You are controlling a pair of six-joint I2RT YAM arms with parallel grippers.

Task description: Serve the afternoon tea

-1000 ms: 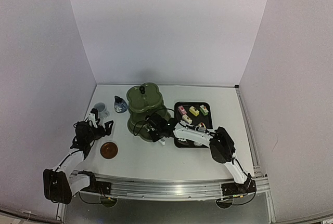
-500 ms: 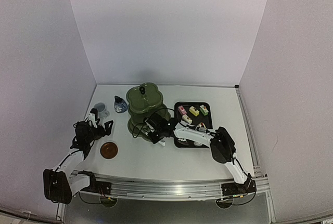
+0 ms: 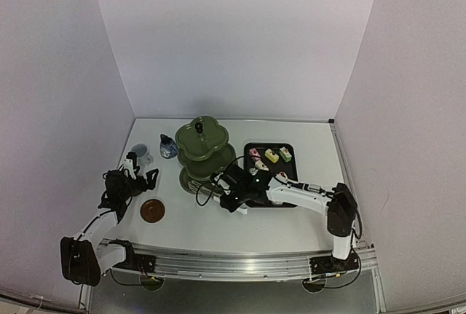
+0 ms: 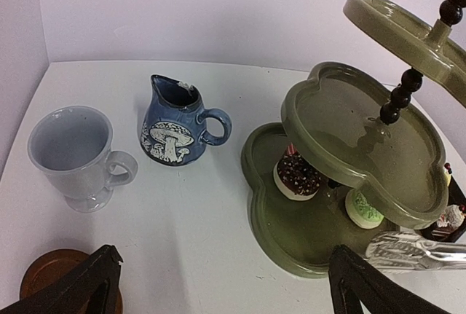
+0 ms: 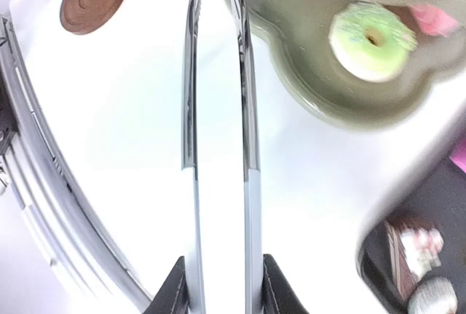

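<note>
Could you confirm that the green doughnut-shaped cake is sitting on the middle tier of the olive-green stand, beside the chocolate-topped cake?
Not quite: the green doughnut-shaped cake sits on the bottom tier of the olive-green stand, not the middle one. The left wrist view shows it there, under the middle tier's overhang and beside the chocolate-topped cake.

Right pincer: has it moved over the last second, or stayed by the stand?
Yes. The right pincer, shut on the tongs, has drawn back from the green stand toward the table's near edge.
</note>
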